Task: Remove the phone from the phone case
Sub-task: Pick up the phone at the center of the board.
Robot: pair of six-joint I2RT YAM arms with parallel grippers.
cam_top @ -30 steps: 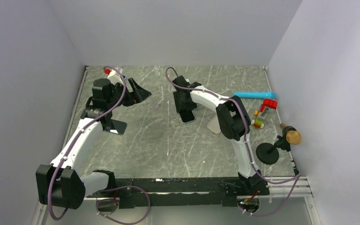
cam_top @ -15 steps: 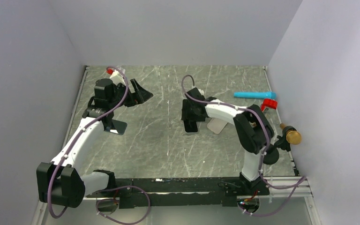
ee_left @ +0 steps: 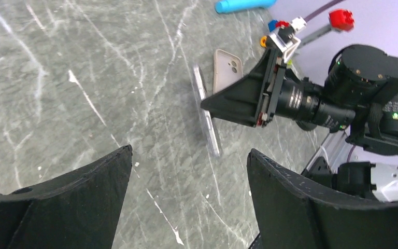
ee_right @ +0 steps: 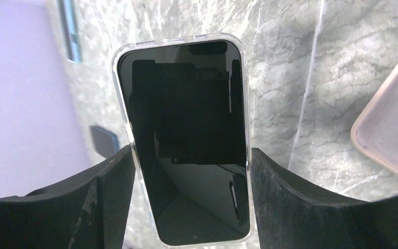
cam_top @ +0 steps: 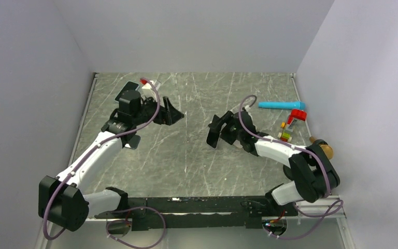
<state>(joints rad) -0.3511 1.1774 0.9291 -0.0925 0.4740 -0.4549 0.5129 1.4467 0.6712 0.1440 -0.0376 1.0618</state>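
Observation:
A black phone in a clear case point(ee_right: 186, 119) sits between my right gripper's point(ee_right: 192, 155) fingers, which press on its long sides. In the top view the right gripper point(cam_top: 219, 128) holds the phone point(cam_top: 212, 139) at mid-table. The left wrist view shows it edge-on point(ee_left: 208, 119), tilted over the table. My left gripper point(ee_left: 189, 150) is open and empty, a short way left of the phone and pointing toward it; in the top view it is left of centre point(cam_top: 174, 113).
A beige phone case point(ee_left: 227, 67) lies flat on the table just behind the right gripper, also at the right wrist view's right edge point(ee_right: 391, 140). A black flat object point(cam_top: 131, 141) lies under the left arm. A cyan tube point(cam_top: 282, 105), small coloured toys point(cam_top: 293, 120) and a gold knob point(cam_top: 325, 151) are at the right.
My right arm has lifted the cased phone at mid-table, carrying it a little toward the front and right. My left gripper has moved right, toward the phone.

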